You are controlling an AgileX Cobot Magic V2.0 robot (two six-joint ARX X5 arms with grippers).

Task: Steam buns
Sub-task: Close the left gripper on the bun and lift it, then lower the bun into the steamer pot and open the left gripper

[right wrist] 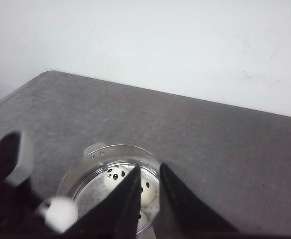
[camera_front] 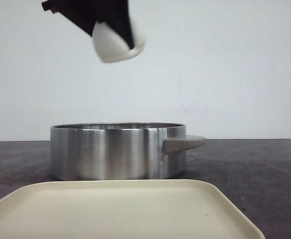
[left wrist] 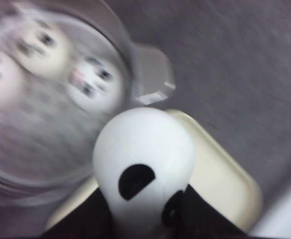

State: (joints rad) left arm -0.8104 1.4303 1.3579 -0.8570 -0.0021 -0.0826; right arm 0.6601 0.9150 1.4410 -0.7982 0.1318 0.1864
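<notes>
The left hand, clamped on a white panda-faced bun, holds it high above the round steel steamer pot, clear of the rim, probably to lower it beside the three buns inside; the right hand hangs nearly closed, empty.

1. The bench is dark grey with a finely speckled top, running back to a plain white wall.
2. A round steel pot stands directly on the bench, near the middle and toward the far side. Its wall is brushed and shiny, and a flat grey handle sticks out to the right.
3. A cream tray with rounded corners lies flat on the bench at the near edge, just in front of the pot.
4. The right wrist view shows the bench with a rounded corner, the pot sitting on it well in from the edges.
</notes>
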